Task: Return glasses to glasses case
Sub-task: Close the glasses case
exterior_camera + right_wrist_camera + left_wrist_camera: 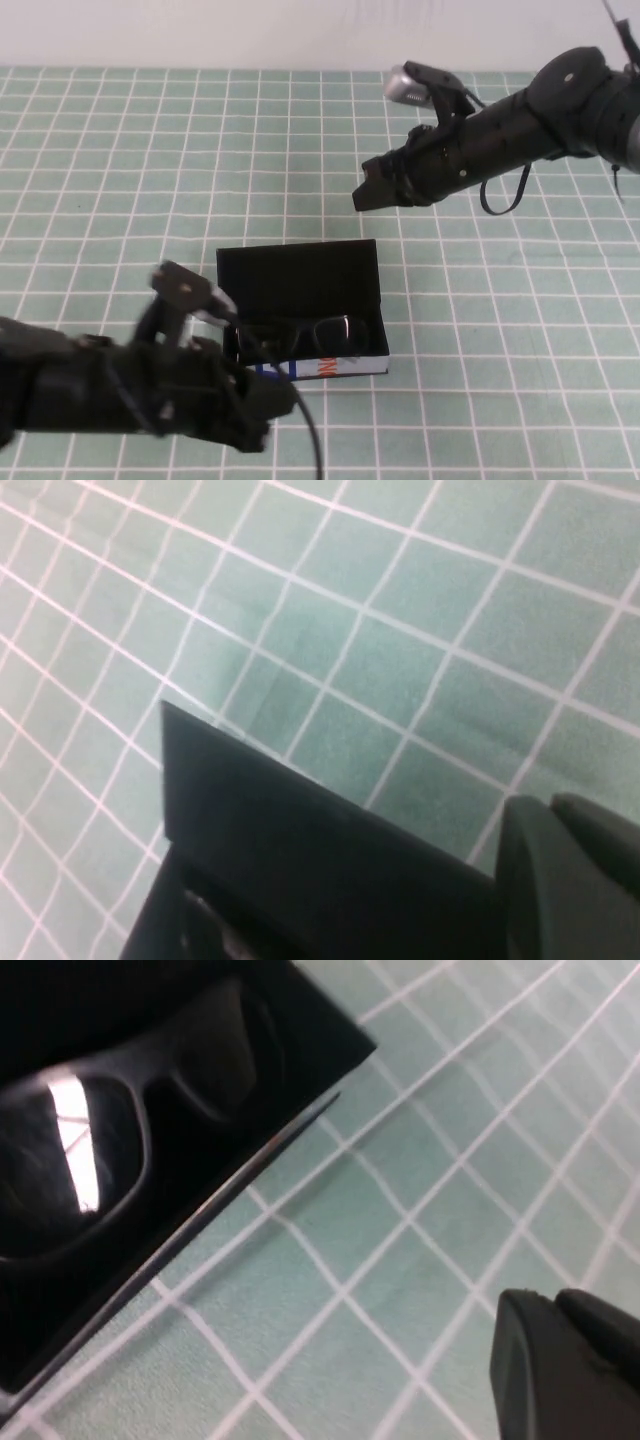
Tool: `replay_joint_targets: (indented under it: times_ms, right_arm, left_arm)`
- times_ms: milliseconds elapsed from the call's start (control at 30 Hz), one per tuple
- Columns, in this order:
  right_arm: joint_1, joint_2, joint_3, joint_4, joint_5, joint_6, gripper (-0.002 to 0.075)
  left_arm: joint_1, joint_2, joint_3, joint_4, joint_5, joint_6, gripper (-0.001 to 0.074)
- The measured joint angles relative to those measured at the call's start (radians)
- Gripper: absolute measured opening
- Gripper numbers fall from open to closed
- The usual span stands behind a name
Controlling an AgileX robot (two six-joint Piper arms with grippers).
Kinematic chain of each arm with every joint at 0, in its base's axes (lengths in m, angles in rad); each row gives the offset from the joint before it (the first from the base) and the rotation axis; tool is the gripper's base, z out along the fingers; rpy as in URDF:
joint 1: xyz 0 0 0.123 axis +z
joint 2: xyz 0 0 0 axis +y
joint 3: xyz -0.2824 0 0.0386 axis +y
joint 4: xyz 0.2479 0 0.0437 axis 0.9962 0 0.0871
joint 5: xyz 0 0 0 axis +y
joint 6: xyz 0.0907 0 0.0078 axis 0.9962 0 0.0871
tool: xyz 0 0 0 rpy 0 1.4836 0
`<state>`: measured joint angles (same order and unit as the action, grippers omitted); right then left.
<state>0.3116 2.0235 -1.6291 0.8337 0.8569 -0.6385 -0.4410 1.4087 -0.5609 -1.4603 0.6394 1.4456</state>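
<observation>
The glasses case [298, 275] lies open in the middle of the mat, with its black lid raised at the back and its white printed front side [335, 367] facing me. The black-framed glasses [318, 333] lie folded inside it. In the left wrist view the glasses [90, 1150] show inside the case [300, 1030]. My left gripper [268, 402] is shut and empty, low at the case's front left corner; it also shows in the left wrist view [560, 1360]. My right gripper [366, 195] is shut and empty, raised behind and right of the lid [300, 850]; it also shows in the right wrist view [565, 880].
A green mat with a white grid [120, 180] covers the table. A white wall runs along the far edge [200, 30]. A black cable [310, 430] trails from my left arm near the front edge.
</observation>
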Motion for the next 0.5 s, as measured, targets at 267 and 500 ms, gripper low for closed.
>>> replay_joint_targets:
  times_ms: [267, 500]
  right_arm:
    - [0.000, 0.046, -0.006, 0.004, -0.016, -0.004, -0.0011]
    - [0.002, 0.079, -0.006, 0.018, -0.011, -0.062, -0.0011]
  left_arm:
    - [-0.076, 0.156, -0.005, -0.228, -0.171, 0.153, -0.0002]
    - [-0.077, 0.219, -0.030, -0.252, -0.245, 0.166, -0.0002]
